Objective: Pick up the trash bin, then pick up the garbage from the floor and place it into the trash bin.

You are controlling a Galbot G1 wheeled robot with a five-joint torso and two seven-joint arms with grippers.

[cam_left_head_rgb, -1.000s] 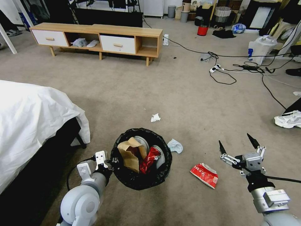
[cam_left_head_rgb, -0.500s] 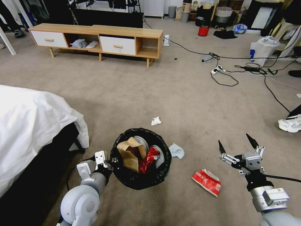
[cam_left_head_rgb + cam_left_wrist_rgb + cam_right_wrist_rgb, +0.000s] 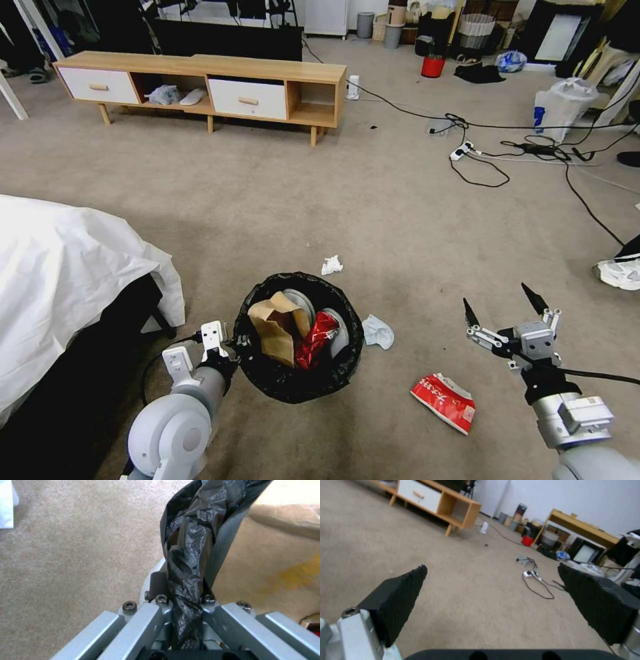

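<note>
The trash bin, lined with a black bag, hangs at my lower left and holds a brown paper bag, a red can and grey-white round lids or bowls. My left gripper is shut on the bin's rim; in the left wrist view the left gripper pinches the black bag beside the paper bag. On the floor lie a red-and-white carton and two white tissues. My right gripper hovers open and empty, above and right of the carton.
A bed with a white sheet stands at the left. A wooden cabinet lines the far side. Cables and a power strip cross the carpet at the right, near a white plastic bag, a red bucket and a shoe.
The whole picture has shifted: the floor litter and bed sit lower in view, so the camera has moved. Both grippers keep their pose, and the left still holds the bin.
</note>
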